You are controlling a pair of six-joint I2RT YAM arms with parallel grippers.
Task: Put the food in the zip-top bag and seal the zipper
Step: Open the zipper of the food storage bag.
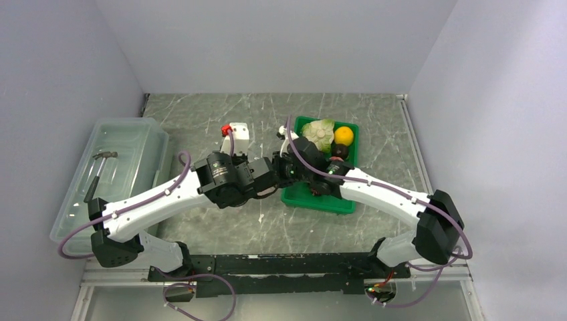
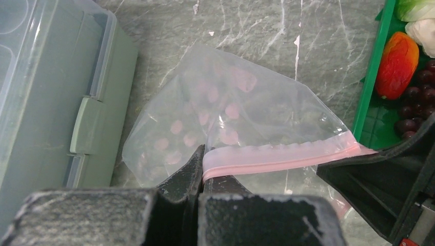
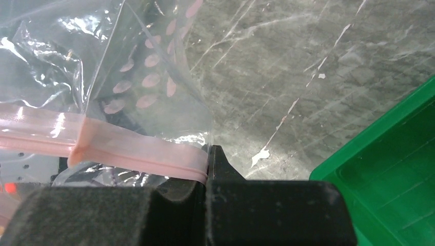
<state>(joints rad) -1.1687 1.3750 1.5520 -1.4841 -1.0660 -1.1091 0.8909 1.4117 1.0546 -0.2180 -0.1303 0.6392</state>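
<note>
My left pincer [image 2: 201, 171] is clamped shut on one end of the zipper [image 2: 277, 156] and my right pincer [image 3: 209, 166] is clamped shut on the other end, so the pink strip's long axis runs straight from one pincer to the other, stretched between them. The zip-top bag [image 2: 231, 107] trails away from that strip over the tabletop [image 2: 256, 31], body pointing away from both wrists. The strip looks pressed flat, though I cannot tell for certain whether the mouth is closed. None of the food is in the bag: the tomato-like piece [image 2: 396, 64], grape bunch [image 2: 418, 97], leafy vegetable [image 1: 319, 132] and orange-yellow fruit [image 1: 344, 136] lie in the green tray [image 2: 372, 87], just beside the zipper's right end. My right arm is the nearer one to them, so I judge it should fetch while the left holds the mouth.
</note>
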